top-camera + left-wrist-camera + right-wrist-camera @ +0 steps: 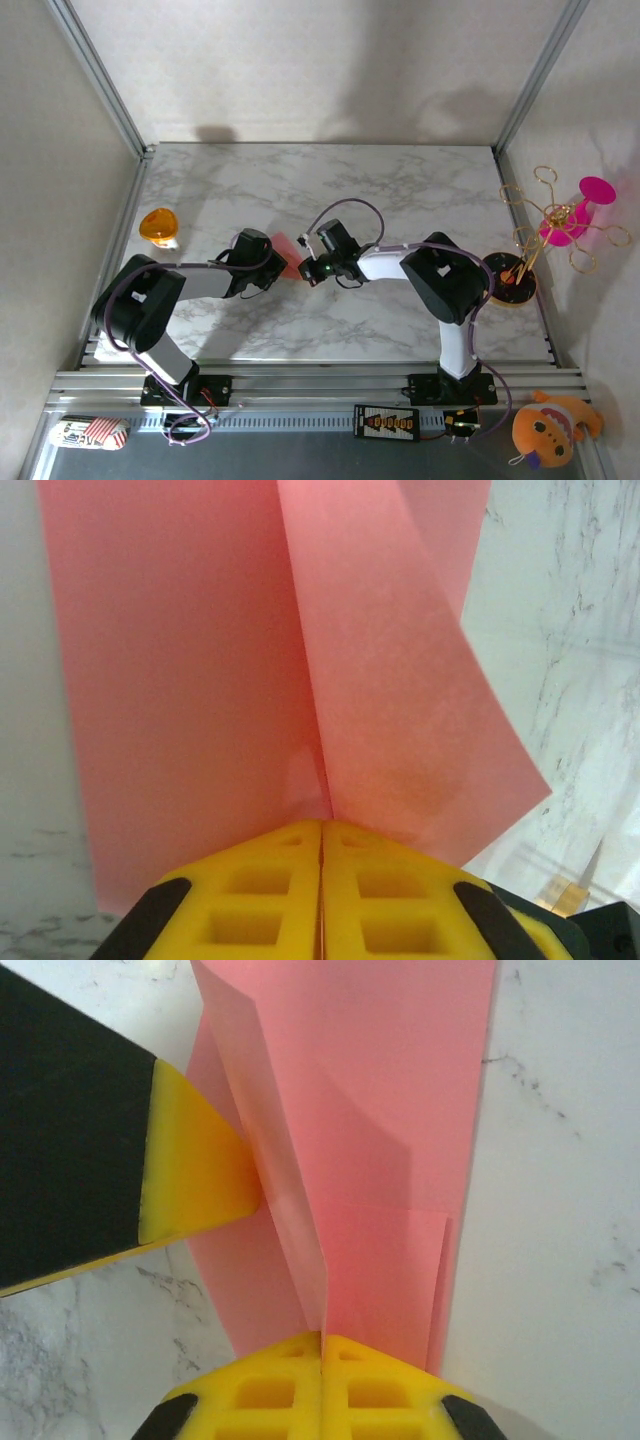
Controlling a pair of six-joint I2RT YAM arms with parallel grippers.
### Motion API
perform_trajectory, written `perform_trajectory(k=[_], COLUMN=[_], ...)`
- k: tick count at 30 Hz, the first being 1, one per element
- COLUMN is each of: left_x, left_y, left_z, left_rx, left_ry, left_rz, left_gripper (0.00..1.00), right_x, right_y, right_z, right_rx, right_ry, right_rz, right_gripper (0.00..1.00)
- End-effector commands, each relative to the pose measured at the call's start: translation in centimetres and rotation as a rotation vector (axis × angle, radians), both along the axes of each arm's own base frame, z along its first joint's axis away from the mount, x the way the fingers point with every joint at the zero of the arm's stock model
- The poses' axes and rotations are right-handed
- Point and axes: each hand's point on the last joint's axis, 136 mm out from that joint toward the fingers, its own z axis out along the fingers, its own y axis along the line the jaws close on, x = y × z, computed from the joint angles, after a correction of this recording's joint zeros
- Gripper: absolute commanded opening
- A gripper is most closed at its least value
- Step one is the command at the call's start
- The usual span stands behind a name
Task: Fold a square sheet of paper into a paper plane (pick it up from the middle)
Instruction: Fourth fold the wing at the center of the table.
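Pinching the creased sheet of paper (190,680) from two sides, the left tool (321,875) and right tool (322,1370) are both clenched on its upright centre fold, holding it over the middle of the desk (400,190). Pulling the arms apart could tear the thin sheet. Pushing them together could buckle it or add a stray crease, and uneven grip could let the fold spring open.

- square sheet of paper (288,255): thin, plain salmon-pink; folded along a centre crease, its layers rising from that crease
- the crease is pinched at the tips of the left gripper (322,832); flaps spread away on either side
- the right gripper (322,1345) clamps the same crease; the paper runs straight ahead of its tips
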Motion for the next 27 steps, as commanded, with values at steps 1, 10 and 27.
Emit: perform_trajectory(k=[1, 10, 27], left_x=[-0.2, 0.6, 2.4], left_y=[0.8, -0.5, -5.1], left_z=[-0.9, -0.1, 1.6], left_rx=[0.049, 0.026, -0.036], left_ry=[0.006, -0.038, -0.119], left_rz=[0.004, -0.061, -0.188], left_gripper=[0.09, 0.14, 0.17], right_x=[-1.6, -0.3, 1.8], right_y=[-1.0, -1.6, -5.8], right_z=[-2.1, -0.9, 0.6], right_rx=[-0.041, 0.018, 0.052], right_ry=[0.151, 0.240, 0.234], right_rz=[-0.001, -0.088, -0.432], right_gripper=[0.05, 0.03, 0.03])
